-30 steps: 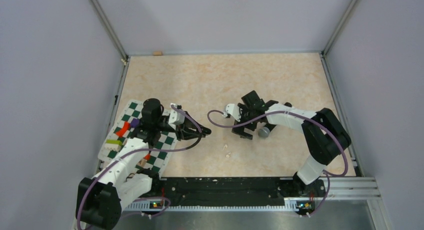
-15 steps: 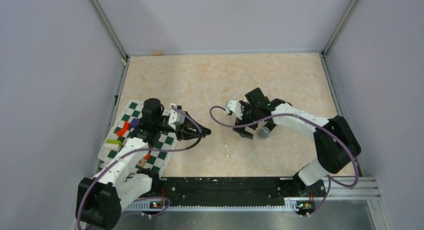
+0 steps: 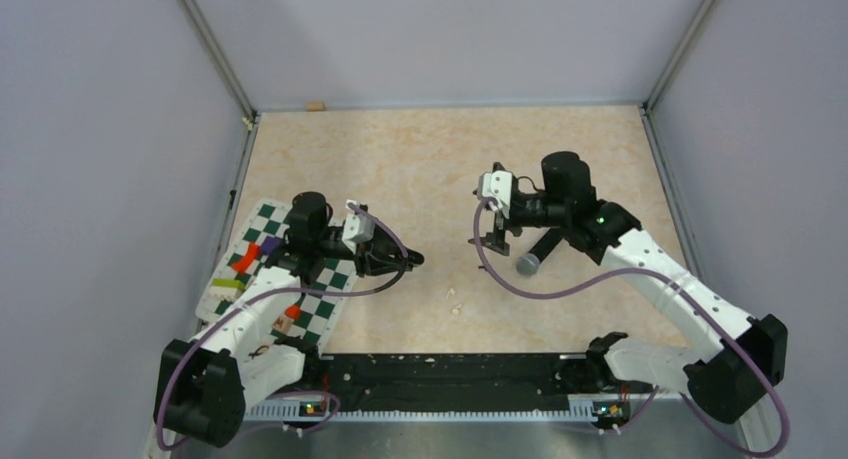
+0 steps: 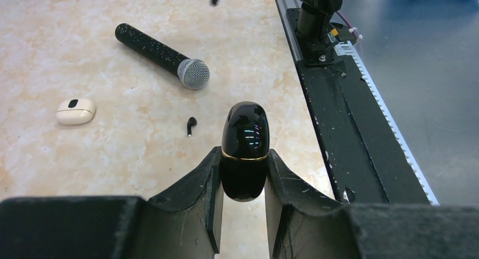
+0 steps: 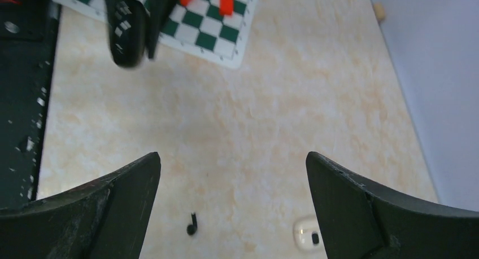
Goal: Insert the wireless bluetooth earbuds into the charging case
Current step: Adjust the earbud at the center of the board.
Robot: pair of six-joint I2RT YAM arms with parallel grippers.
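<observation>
Left hand [image 4: 243, 153] pinches a glossy black charging case [image 4: 244, 129], pebble-shaped with a thin gold seam and its lid shut. Right hand [image 5: 231, 157] hangs wide and empty above a tiny stemmed black earbud [image 4: 191, 126] on the marbled surface [image 4: 113, 157] between them. The slick shell could slip, or a clumsy pinch could flick the earbud away.

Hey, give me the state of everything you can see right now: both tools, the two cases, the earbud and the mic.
Left tool: shut on the black charging case.
Black charging case: lid closed, clamped in the left tool.
Right tool: open, empty.
White case: closed, lying on the table.
Black earbud: loose on the table, outside either case.
Microphone: lying on its side.
</observation>
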